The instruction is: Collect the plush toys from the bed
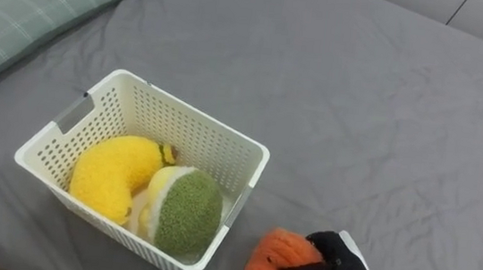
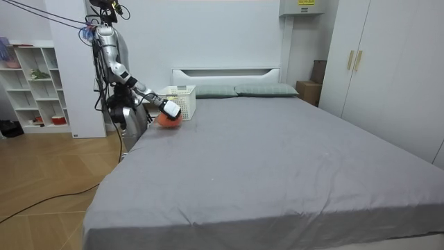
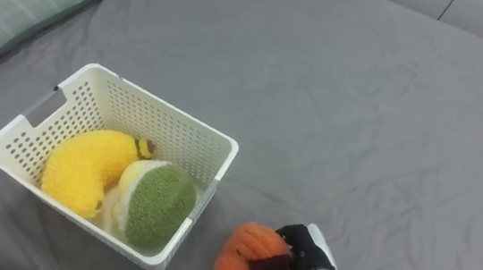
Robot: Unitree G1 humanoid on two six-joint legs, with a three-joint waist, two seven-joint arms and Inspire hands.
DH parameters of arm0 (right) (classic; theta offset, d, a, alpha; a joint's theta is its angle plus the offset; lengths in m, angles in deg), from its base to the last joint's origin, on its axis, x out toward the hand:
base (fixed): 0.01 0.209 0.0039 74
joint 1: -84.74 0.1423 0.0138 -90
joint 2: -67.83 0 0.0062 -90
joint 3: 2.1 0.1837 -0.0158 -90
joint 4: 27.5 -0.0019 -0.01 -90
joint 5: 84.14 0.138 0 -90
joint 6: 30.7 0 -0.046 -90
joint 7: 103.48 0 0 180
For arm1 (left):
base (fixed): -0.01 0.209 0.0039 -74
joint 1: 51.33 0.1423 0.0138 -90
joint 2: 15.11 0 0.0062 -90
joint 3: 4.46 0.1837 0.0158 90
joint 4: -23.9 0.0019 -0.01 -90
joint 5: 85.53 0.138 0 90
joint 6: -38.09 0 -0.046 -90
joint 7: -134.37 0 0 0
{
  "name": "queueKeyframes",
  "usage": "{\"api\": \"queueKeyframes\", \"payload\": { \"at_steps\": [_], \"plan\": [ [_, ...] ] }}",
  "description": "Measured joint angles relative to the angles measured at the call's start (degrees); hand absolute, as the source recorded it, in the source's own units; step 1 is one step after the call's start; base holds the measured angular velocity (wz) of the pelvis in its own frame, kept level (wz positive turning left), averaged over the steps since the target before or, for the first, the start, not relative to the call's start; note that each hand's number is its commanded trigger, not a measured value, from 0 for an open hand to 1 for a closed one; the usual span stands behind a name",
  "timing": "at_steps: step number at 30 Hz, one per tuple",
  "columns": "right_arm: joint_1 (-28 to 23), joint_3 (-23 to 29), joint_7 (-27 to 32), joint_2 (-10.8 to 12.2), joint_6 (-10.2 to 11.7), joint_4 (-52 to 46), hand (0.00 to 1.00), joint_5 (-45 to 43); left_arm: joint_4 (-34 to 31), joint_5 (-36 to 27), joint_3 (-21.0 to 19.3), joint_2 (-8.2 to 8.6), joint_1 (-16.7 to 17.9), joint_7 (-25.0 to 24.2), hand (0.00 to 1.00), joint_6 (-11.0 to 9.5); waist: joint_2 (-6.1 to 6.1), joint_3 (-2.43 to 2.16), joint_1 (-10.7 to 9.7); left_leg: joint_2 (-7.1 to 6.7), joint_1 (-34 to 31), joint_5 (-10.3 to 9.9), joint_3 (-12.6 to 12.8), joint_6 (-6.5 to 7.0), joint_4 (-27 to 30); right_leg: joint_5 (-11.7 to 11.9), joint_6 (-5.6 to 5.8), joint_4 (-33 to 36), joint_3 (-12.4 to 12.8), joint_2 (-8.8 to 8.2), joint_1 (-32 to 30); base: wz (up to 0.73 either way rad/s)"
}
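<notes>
An orange plush toy (image 1: 280, 263) hangs low over the grey bed, just right of a white perforated basket (image 1: 223, 138). My right hand (image 1: 326, 255) comes in from the lower right with its dark fingers curled round the toy's right side. In the basket lie a yellow banana-shaped plush (image 1: 110, 173) and a round green and cream plush (image 1: 184, 210). From the room camera I stand at the bedside near the headboard end, right arm reaching over the mattress with the orange toy (image 2: 166, 119) beside the basket (image 2: 182, 97).
Green checked pillows (image 1: 21, 4) lie at the upper left by the headboard. The grey sheet (image 1: 387, 114) stretches wide to the right and beyond the basket. A white shelf unit (image 2: 31, 83) and wardrobe (image 2: 388, 62) stand by the walls.
</notes>
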Motion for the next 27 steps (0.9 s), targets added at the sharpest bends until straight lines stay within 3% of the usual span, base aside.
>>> {"api": "queueKeyframes", "payload": {
  "at_steps": [6,10,12,21,27],
  "plan": [
    [-0.4,3.9,0.5,-0.4,0.0,-8.3,1.0,-0.4,-0.3,0.1,-1.7,0.39,0.8,0.3,0.0,0.0,0.1,-0.03,-1.3,-0.05,-0.1,0.0,0.2,0.0,0.1,0.0,0.05,-0.1,0.0,-0.07,0.0,0.0],
    [-0.6,7.0,1.6,-1.6,0.6,-18.0,1.0,-1.9,-0.3,0.1,-2.8,0.43,1.6,0.3,0.0,0.0,0.59,-0.75,-2.4,-0.07,0.0,0.0,0.8,0.02,0.0,-0.1,0.09,-0.1,0.1,-0.13,-0.4,-0.03],
    [-0.7,7.3,1.6,-2.2,0.6,-20.2,1.0,-2.3,-0.5,0.1,-2.9,0.36,1.5,0.3,0.0,0.0,0.62,-0.84,-2.6,-0.06,0.3,0.0,1.0,0.03,0.0,-0.1,0.13,-0.1,0.1,-0.16,-0.1,-0.02],
    [-0.6,8.9,1.7,-2.8,1.1,-22.1,1.0,-2.1,-0.5,-0.1,-3.3,0.36,1.4,0.5,0.0,0.0,0.36,-0.95,-3.1,0.09,0.2,0.0,1.2,0.03,-0.3,-0.1,0.12,0.2,0.2,-0.09,-0.4,0.0],
    [-0.2,9.1,1.6,-2.9,1.1,-28.4,1.0,-1.7,0.0,0.0,-3.4,0.34,1.4,0.4,0.0,0.0,-0.06,-0.8,-3.0,0.31,0.1,0.0,1.3,0.02,-0.4,-0.1,0.11,0.1,0.6,0.01,-0.5,-0.02]
  ]
}}
